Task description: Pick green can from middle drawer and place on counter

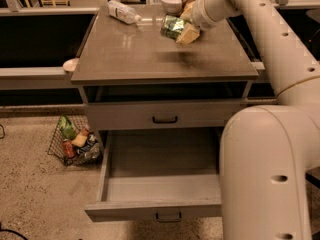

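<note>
My gripper (pixel 179 29) is shut on the green can (pixel 171 26), a shiny green metal can held on its side a little above the counter (pixel 125 54), over its back right part. A pale finger (pixel 188 34) shows below the can. The white arm reaches in from the right and fills the right of the view. The middle drawer (pixel 160 171) is pulled out below the counter, and its grey tray is empty. The drawer above it (pixel 165 115) is closed.
A clear plastic bottle (pixel 123 11) lies at the counter's back left. A white bowl (pixel 171 2) stands at the back, behind the can. A wire basket (pixel 75 139) of packets sits on the floor left of the cabinet. A pale round object (pixel 70 64) is at the counter's left edge.
</note>
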### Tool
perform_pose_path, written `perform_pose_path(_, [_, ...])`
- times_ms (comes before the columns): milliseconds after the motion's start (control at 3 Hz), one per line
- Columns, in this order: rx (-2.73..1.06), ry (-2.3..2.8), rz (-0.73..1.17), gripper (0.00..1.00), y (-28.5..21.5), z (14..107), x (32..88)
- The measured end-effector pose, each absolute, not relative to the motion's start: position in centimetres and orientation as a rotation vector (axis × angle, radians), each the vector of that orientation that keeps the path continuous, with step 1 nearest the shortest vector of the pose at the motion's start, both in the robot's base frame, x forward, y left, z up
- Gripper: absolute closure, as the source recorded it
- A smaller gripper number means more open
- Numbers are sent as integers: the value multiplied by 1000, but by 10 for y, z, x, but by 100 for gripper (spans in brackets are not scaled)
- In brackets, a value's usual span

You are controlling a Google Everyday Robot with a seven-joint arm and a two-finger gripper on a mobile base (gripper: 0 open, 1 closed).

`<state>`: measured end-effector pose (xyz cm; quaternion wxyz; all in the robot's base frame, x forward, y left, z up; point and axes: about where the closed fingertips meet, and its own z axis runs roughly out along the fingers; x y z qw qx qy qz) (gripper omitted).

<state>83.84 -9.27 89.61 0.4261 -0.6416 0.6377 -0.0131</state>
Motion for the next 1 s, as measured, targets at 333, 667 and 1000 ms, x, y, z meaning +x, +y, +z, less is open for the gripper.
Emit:
perform_pose_path(333, [-1562,1629,33,100,-90,891,845])
perform_pose_path(667, [-1532,1657,88,100,-87,882,849])
perform_pose_path(1000, [-1515,1655,141,100,-83,873,851])
